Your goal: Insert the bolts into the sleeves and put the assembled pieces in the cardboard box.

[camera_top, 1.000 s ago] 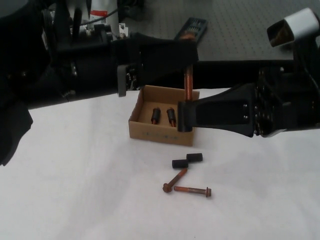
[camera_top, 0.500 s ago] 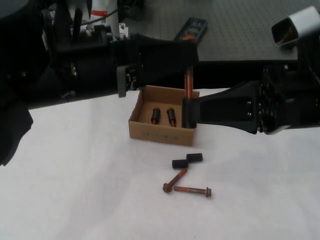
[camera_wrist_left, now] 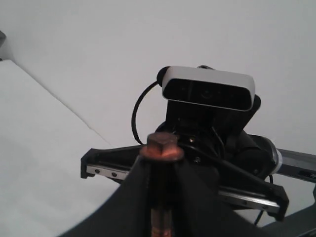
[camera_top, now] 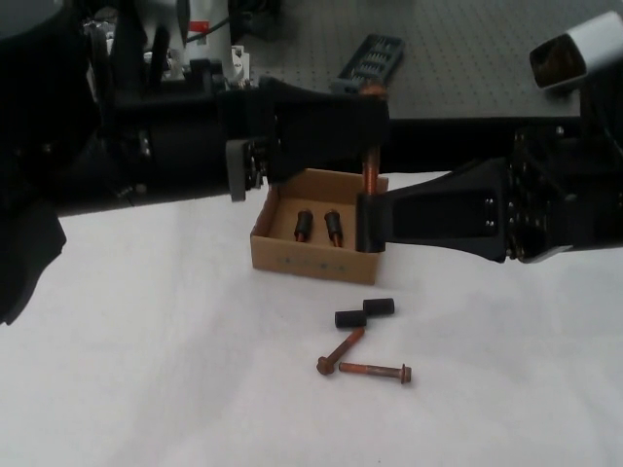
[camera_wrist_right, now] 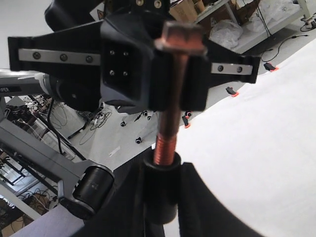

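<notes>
Both pairs of jaws are closed on a part. The left gripper (camera_top: 375,117) pinches the bolt (camera_top: 370,167) just under its hexagonal head, and the right gripper (camera_top: 367,226) clamps the black sleeve (camera_wrist_right: 160,190) between its fingers. In the right wrist view the bolt stands upright, with its long axis in one line with the bore of the sleeve. The sleeve lies directly below the left gripper, and the threaded end seems to be just inside the sleeve's mouth, while most of the copper shank is bare between the two grippers. I judge that the next move depends on this alignment: the two parts must come together straight along the bolt's axis, because a small tilt could jam the thread at the rim. In the high view the pair hangs over the far right corner of the cardboard box (camera_top: 302,261), so the drop afterwards should be short. Two assembled pieces (camera_top: 304,226) already lie inside the box. On the white cloth (camera_top: 146,370) in front of it lie two loose sleeves (camera_top: 350,318) and two loose bolts (camera_top: 375,370).
</notes>
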